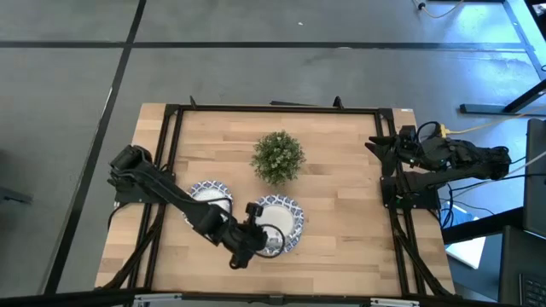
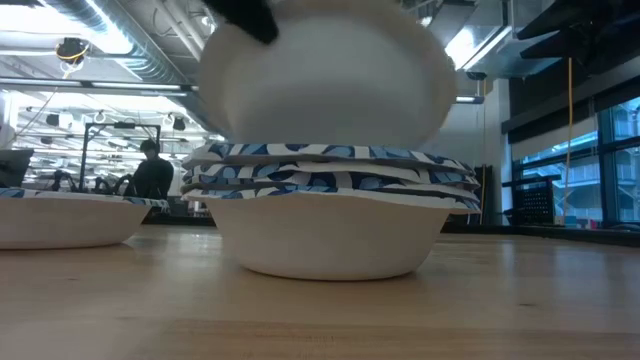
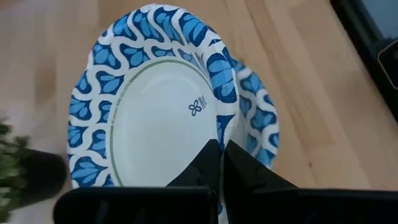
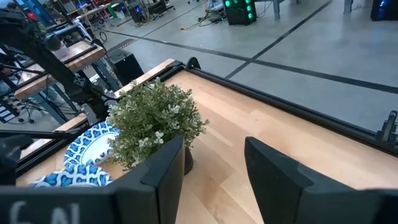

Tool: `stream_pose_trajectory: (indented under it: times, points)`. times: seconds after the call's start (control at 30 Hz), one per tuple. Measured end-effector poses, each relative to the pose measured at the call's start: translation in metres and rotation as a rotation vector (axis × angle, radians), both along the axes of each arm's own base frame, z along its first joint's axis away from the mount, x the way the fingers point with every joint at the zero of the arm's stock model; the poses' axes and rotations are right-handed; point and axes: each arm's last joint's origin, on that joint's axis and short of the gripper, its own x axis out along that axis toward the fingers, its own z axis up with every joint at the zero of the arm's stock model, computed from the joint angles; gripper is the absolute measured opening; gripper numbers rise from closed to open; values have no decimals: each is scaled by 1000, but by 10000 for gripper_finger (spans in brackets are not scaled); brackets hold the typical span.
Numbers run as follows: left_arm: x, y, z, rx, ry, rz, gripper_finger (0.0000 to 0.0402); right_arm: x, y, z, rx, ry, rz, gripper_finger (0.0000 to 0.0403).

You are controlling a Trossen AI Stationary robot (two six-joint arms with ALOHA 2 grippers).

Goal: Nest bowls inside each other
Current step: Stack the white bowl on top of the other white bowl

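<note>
Overhead, the left arm reached across the table's near half, and the left gripper (image 1: 264, 232) sat over the near edge of a stack of bowls (image 1: 285, 215) lying just in front of the plant (image 1: 278, 156). In the left wrist view the fingers (image 3: 211, 163) were pressed together on the rim of a bowl (image 3: 155, 106), which was tilted with its white inside facing the camera; the patterned rim of another bowl (image 3: 261, 124) showed just behind it. At table height, this held bowl (image 2: 330, 75) appeared tilted, its underside facing the camera, hanging just above the stack (image 2: 330, 215); whether it touched the top rim could not be told. Several blue-and-white rims lay nested there, one inside another, on a white base resting on the table (image 2: 320, 310).

A further bowl (image 1: 210, 194) lay on the wood beside the stack, on the left arm's side, partly covered by that arm; its edge (image 2: 60, 215) showed at table height, clear of the stack.

The right arm was folded at the table's right edge, well apart from the bowls, with the right gripper (image 1: 381, 145) near the far right corner. Its jaws stood partly open and held nothing (image 4: 214, 165); past them the plant (image 4: 155, 121) and part of a bowl (image 4: 93, 146) were visible.

A person (image 2: 152, 172) stood in the room behind the table.
</note>
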Motion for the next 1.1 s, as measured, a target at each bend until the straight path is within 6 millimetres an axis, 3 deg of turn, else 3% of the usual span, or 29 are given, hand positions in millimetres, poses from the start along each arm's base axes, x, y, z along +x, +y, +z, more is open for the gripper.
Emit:
stream_pose_trajectory:
  times: [0.3,0.57,0.93,1.1]
  points:
    - [3,-11,-16,-7,16,16,2,0,0,0,24,-12,-7,170]
    - [4,-11,-15,-99,21,71,47,1,1,0,44,-9,42,170]
    - [5,-8,-16,-139,58,42,63,1,1,0,43,-9,42,170]
    - [5,-8,-16,-140,61,41,104,1,1,0,42,-8,43,170]
